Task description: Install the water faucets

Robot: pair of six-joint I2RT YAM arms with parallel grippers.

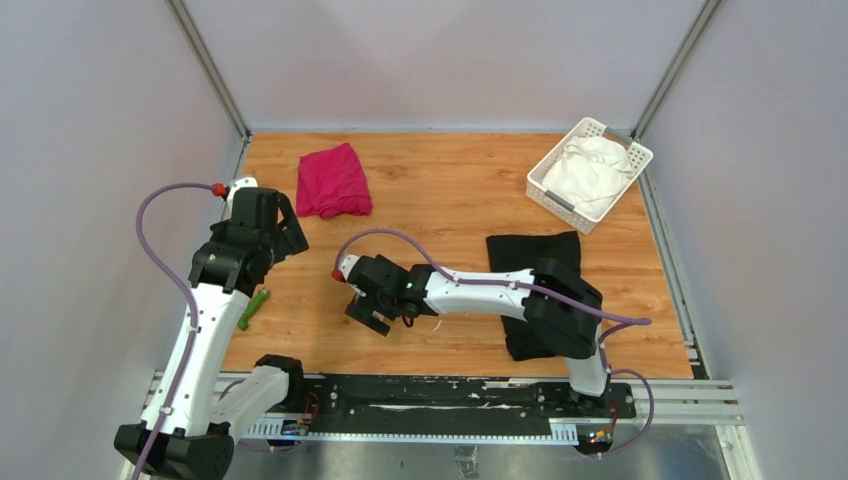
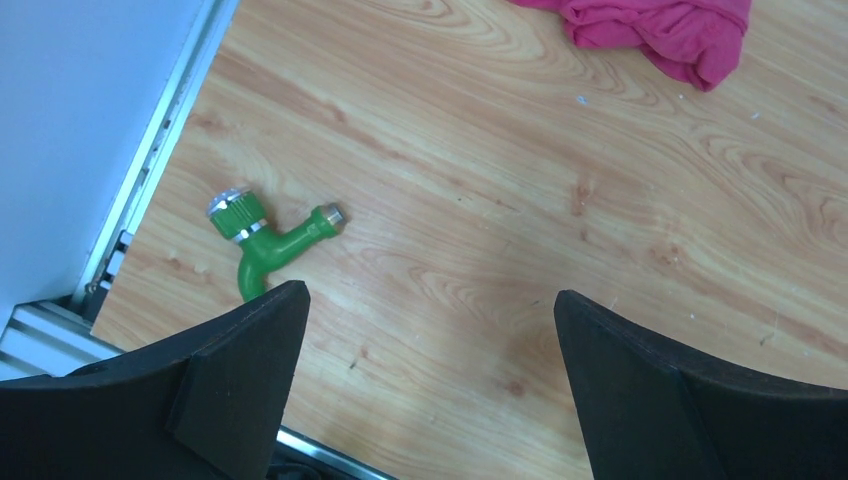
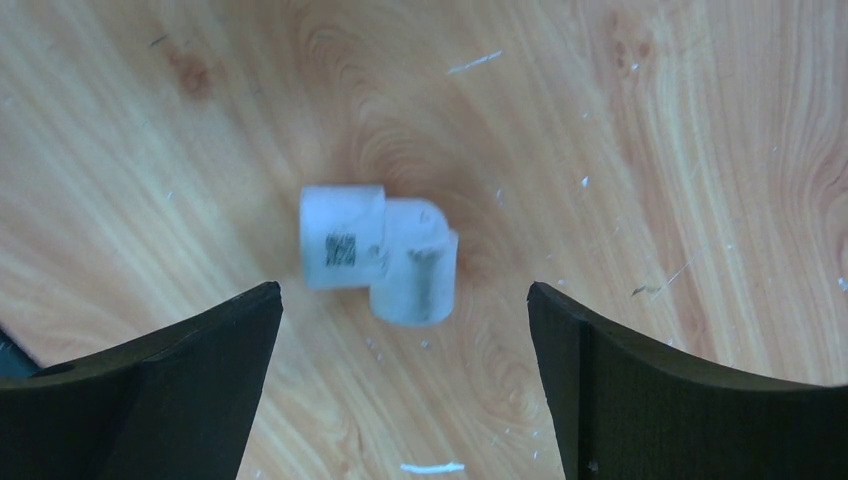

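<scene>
Mis-centring is threatening: right fingers (image 3: pixel 150 400), gaping empty, are hovering over the white fitting (image 3: pixel 378 255) on the counter (image 1: pixel 450 200), left fingers (image 2: pixel 200 400) gaping empty near the green tap (image 2: pixel 265 235), so closing could flick either away.

One wooden table (image 1: pixel 450 200) and what I count on it: one green tap (image 2: pixel 268 245), one white pipe fitting (image 3: pixel 380 255), and three cloths, namely one red cloth (image 1: pixel 334 180), one black cloth (image 1: pixel 530 252) and one white cloth (image 1: pixel 590 165). There is one white basket (image 1: pixel 556 203). I have two arms, the left gripper (image 2: pixel 428 300) and the right gripper (image 3: pixel 402 290), two fingers apiece.
</scene>
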